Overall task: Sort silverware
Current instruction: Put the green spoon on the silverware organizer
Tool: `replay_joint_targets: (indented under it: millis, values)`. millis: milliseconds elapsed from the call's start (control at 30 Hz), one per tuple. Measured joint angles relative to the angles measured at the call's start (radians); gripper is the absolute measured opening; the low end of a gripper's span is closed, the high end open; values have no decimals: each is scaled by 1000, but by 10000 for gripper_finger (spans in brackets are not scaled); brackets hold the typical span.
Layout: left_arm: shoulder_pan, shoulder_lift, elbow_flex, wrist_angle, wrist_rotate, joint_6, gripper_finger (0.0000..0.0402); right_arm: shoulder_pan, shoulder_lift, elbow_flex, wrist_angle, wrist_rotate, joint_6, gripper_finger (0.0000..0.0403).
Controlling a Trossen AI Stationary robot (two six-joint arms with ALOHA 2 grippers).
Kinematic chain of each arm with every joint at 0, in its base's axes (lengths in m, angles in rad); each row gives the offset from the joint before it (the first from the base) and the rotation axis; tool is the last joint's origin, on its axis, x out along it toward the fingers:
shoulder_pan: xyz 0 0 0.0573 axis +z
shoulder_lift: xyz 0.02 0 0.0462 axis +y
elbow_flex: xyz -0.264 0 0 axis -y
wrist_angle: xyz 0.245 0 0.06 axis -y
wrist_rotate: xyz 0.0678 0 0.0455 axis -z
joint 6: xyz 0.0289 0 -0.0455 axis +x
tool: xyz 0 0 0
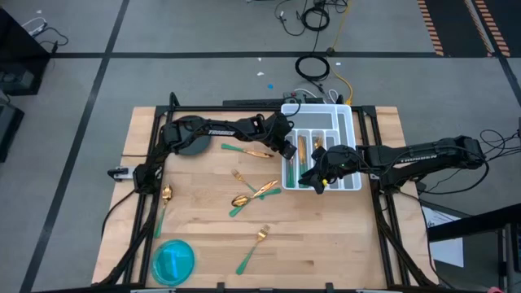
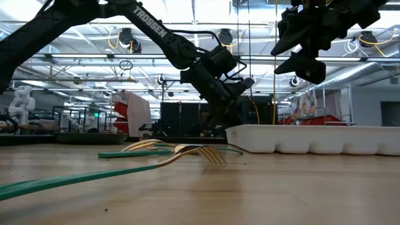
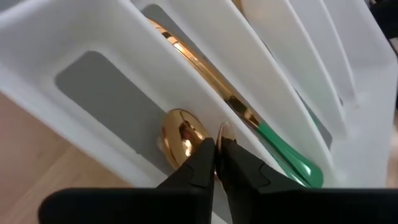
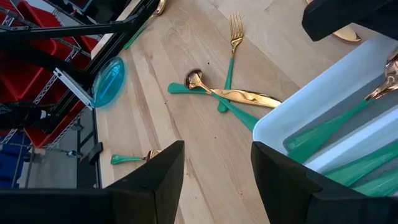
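My left gripper, centre frame, is pinched on a spoon over the tray slot for dropping; my right gripper hangs apart, ready.

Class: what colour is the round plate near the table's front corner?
Translucent blue plate, clearest in the high view.

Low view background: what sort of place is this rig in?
Probably a robotics lab or workshop: ceiling strip lights, red storage bins on shelving, and a wooden table standing on a taped grey floor.
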State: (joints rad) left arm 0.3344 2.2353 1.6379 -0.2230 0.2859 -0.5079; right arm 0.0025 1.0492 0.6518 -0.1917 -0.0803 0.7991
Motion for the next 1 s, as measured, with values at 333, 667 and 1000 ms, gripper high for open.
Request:
replay_joint_targets:
  millis: [333, 667, 1000]
  values:
    - [-1, 0, 0, 6, 30, -9, 134, 0, 0, 0, 0, 0, -11, 178]
    - [-2, 0, 0, 0, -6, -11, 144, 0, 0, 0, -1, 1, -12, 178]
    - [-10, -1, 5, -3, -91, -9, 144, 0, 0, 0, -1, 1, -18, 178]
